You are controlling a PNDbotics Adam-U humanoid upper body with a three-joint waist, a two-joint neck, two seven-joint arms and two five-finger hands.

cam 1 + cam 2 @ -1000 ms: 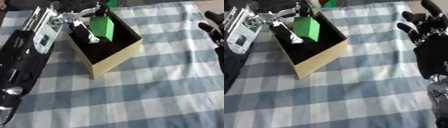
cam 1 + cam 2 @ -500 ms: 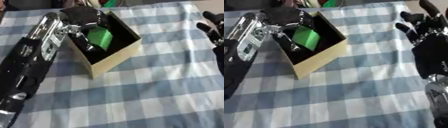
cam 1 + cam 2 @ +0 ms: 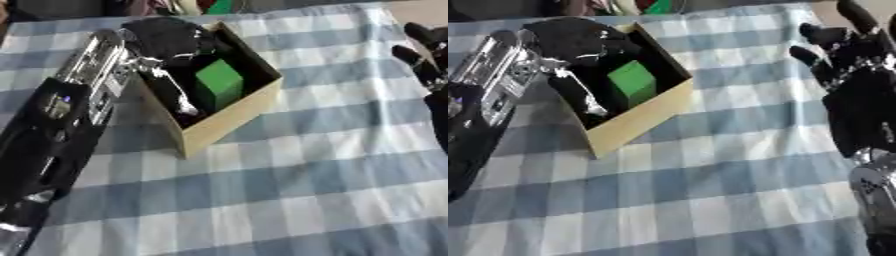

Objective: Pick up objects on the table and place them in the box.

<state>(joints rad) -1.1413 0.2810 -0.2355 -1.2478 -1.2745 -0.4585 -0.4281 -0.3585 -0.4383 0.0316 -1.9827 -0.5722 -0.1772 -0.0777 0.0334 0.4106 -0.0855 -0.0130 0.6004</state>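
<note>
A tan cardboard box (image 3: 234, 116) with a dark inside stands askew on the checked cloth, left of centre. A green block (image 3: 219, 84) lies inside it, flat on the bottom. My left hand (image 3: 166, 36) hangs over the box's far left corner, a little behind the block and apart from it. One straight finger (image 3: 171, 93) reaches down along the inner left wall. Its arm comes in from the lower left. My right hand (image 3: 852, 54) stays open at the right edge with its fingers up, well away from the box.
The blue and white checked cloth (image 3: 289, 190) covers the table in front of and to the right of the box. A green thing (image 3: 220, 6) and other small items lie past the cloth's far edge.
The green block, held over the box a second ago, now lies inside it. My left hand has let go and is a little lower. The right hand has stayed put.
</note>
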